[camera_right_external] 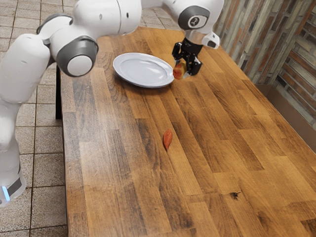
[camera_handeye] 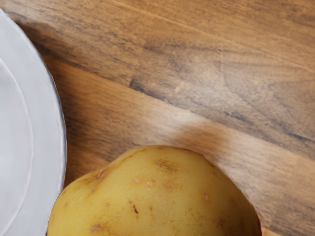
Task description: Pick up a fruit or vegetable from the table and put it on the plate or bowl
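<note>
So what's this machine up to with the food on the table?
A robot arm is moving produce to a plate. Its black gripper is shut on a yellow fruit, perhaps a pear, held right beside the rim of the white plate and not yet on it. A second, reddish-orange piece lies untouched on the wooden table, nearer the camera.

Grained satin wooden table [camera_right_external: 222, 148], smooth glossy white plate [camera_right_external: 140, 69], matt speckled yellow fruit [camera_handeye: 157, 196].
</note>
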{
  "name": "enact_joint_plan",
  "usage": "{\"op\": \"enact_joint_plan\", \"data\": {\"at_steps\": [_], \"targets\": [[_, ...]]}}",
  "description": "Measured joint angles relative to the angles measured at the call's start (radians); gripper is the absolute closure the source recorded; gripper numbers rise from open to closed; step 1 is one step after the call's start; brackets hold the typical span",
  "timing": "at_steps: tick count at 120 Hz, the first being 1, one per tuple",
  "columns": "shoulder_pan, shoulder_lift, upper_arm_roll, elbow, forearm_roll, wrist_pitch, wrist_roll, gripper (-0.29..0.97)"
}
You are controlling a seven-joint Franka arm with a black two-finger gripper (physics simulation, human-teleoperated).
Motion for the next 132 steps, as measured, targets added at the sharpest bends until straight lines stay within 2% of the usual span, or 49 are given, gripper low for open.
{"op": "enact_joint_plan", "data": {"at_steps": [16, 37, 59, 87, 132], "targets": [[0.046, -0.007, 0.001, -0.012, -0.004, -0.007, 0.04, 0.33], [0.08, -0.08, 0.003, -0.134, -0.005, -0.007, 0.082, 0.33], [0.084, -0.143, 0.052, -0.254, -0.005, 0.002, 0.116, 0.33], [0.086, -0.159, 0.142, -0.305, -0.006, 0.017, 0.163, 0.33], [0.154, -0.152, 0.187, -0.345, -0.025, 0.128, 0.24, 0.33]]}}
